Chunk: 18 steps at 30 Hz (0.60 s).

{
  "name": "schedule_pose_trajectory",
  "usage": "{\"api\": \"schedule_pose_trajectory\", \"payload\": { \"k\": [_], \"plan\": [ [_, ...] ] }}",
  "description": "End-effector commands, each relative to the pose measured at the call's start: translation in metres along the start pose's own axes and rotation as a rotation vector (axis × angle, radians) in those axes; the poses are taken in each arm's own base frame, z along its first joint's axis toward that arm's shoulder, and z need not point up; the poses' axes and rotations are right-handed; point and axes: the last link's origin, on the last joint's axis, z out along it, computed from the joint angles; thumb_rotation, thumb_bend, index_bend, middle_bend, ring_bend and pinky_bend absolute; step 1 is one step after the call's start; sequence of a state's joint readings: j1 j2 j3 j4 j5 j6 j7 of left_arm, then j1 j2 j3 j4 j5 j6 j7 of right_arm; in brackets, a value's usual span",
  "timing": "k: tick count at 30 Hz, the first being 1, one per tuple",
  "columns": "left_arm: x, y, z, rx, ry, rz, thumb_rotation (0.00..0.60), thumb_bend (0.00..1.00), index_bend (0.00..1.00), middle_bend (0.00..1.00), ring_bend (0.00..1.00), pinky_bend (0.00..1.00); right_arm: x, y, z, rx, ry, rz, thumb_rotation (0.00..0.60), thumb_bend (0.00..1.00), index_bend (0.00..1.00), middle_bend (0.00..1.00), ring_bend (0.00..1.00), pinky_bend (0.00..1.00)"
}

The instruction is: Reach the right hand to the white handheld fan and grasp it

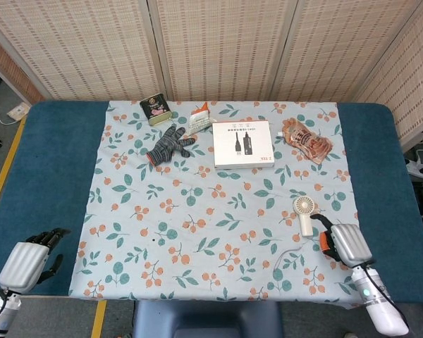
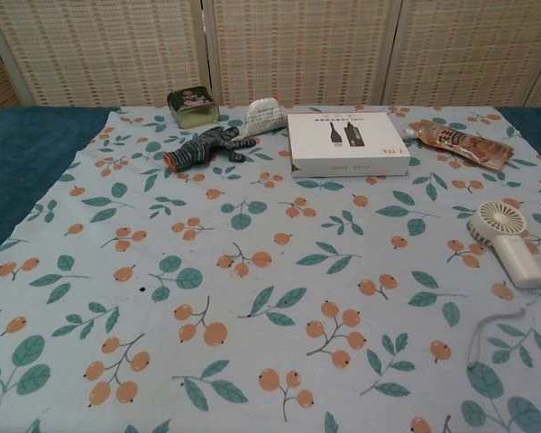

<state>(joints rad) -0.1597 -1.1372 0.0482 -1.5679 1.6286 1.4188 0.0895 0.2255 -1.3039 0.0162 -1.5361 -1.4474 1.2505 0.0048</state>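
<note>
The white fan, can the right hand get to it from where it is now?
Probably yes. The right hand sits just beside the white fan, which lies flat on the tablecloth with nothing between them.
</note>
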Motion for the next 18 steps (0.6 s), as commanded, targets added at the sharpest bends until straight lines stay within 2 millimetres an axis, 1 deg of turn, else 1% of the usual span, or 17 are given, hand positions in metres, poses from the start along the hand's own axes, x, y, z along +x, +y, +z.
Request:
{"api": "schedule_pose_trajectory", "payload": {
  "k": [1, 3, 4, 5, 8, 13, 18],
  "plan": [
    [0.000, 0.000, 0.000, 0.000, 0.000, 0.000, 0.600, 0.49, 0.22, 0.24, 0.32, 0.48, 0.008, 0.002, -0.013, -0.014, 0.029, -0.044, 0.600, 0.55, 0.24, 0.64, 0.45, 0.57],
    [0.000, 0.000, 0.000, 0.000, -0.001, 0.001, 0.600, 0.49, 0.22, 0.24, 0.32, 0.48, 0.009, 0.004, -0.017, -0.024, 0.039, -0.050, 0.600, 0.48, 0.23, 0.52, 0.31, 0.57],
    [-0.001, 0.000, 0.000, 0.000, -0.002, 0.002, 0.600, 0.49, 0.22, 0.24, 0.32, 0.48, 0.011, 0.006, -0.021, -0.035, 0.051, -0.051, 0.600, 0.43, 0.22, 0.45, 0.23, 0.57],
    [-0.002, 0.001, 0.000, -0.004, -0.006, 0.008, 0.600, 0.49, 0.22, 0.24, 0.32, 0.48, 0.015, 0.009, -0.026, -0.050, 0.086, -0.056, 0.600, 0.38, 0.21, 0.41, 0.19, 0.57],
    [-0.004, 0.005, 0.003, -0.015, -0.009, 0.021, 0.600, 0.49, 0.22, 0.24, 0.32, 0.48, 0.019, 0.007, -0.031, -0.035, 0.135, -0.067, 0.600, 0.33, 0.19, 0.36, 0.16, 0.57],
    [-0.006, 0.007, 0.002, -0.027, -0.016, 0.032, 0.600, 0.49, 0.22, 0.24, 0.32, 0.48, 0.021, 0.005, -0.033, -0.022, 0.151, -0.075, 0.600, 0.32, 0.15, 0.30, 0.16, 0.55],
    [-0.005, 0.007, 0.001, -0.028, -0.014, 0.029, 0.600, 0.49, 0.22, 0.24, 0.32, 0.48, 0.020, 0.003, -0.034, -0.016, 0.153, -0.069, 0.600, 0.32, 0.15, 0.30, 0.16, 0.54]
  ]
}}
